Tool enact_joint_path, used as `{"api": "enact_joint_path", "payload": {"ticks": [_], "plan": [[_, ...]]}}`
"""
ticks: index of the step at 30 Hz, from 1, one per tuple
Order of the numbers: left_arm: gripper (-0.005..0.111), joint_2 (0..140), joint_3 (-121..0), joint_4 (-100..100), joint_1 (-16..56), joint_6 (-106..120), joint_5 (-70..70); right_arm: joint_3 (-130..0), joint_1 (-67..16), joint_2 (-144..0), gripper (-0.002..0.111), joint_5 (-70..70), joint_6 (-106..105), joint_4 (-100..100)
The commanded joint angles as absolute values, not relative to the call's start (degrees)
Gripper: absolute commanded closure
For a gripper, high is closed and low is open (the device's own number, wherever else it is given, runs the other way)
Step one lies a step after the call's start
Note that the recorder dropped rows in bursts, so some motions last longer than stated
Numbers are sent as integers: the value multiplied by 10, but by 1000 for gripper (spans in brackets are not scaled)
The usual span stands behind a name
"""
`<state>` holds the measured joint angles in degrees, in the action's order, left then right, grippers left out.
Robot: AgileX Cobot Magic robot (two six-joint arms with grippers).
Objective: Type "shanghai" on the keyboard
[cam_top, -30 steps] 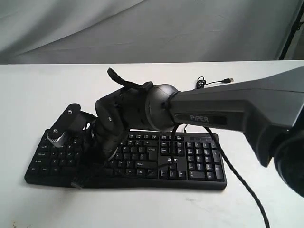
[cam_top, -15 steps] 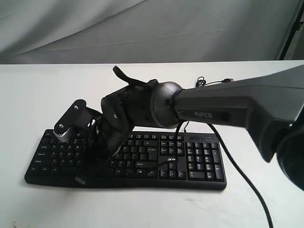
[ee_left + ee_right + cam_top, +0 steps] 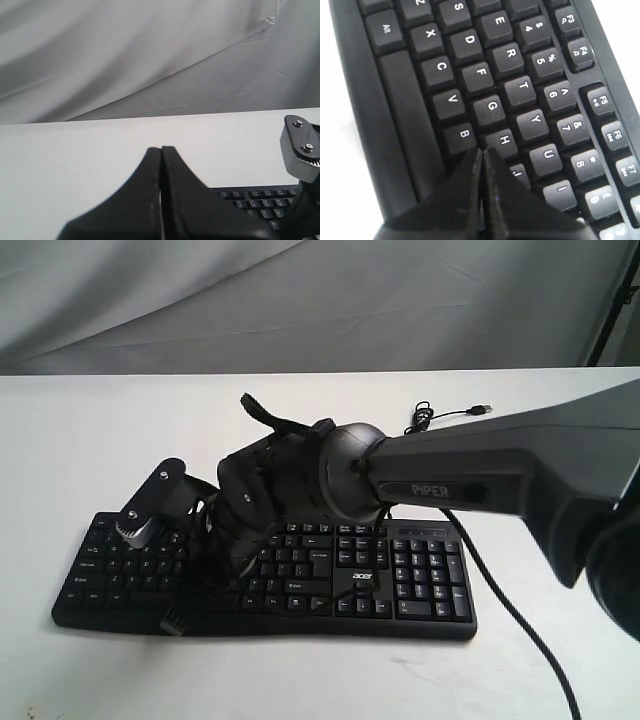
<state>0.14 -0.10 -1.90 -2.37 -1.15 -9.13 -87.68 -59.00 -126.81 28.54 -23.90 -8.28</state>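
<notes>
The black keyboard lies on the white table, its acer logo facing the front. My right arm reaches across from the right and hovers over the letter keys on the left half; its fingertips are hidden under the wrist in the exterior view. In the right wrist view the right gripper is shut and empty, its tip just beside the H key and the B key of the keyboard. The left gripper is shut and empty, over the table beside the keyboard.
The keyboard's thin USB cable lies coiled behind it, plug free. A black arm cable trails over the number pad side to the table's front. Grey cloth hangs behind. A grey part of the right wrist shows near the left gripper.
The right arm has shifted slightly to the right along the keyboard. The left gripper gives no earlier view.
</notes>
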Motion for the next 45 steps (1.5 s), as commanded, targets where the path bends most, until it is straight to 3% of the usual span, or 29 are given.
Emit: {"api": "enact_joint_path", "payload": {"ticks": [1,17,28,45], "plan": [[107,0,0,-18,-20,-13,-88,-873,-587,-1262,108,276,-237,-79],[107,0,0,-18,-20,-13,-88,-876,-587,-1232,108,253,-239,-63],[107,0,0,-18,-20,-13,-88,-995,-587,-1298,108,321,-239,-56],[107,0,0,-18,-20,-13,-88,-994,-587,-1317,108,326,-296,-121]]}}
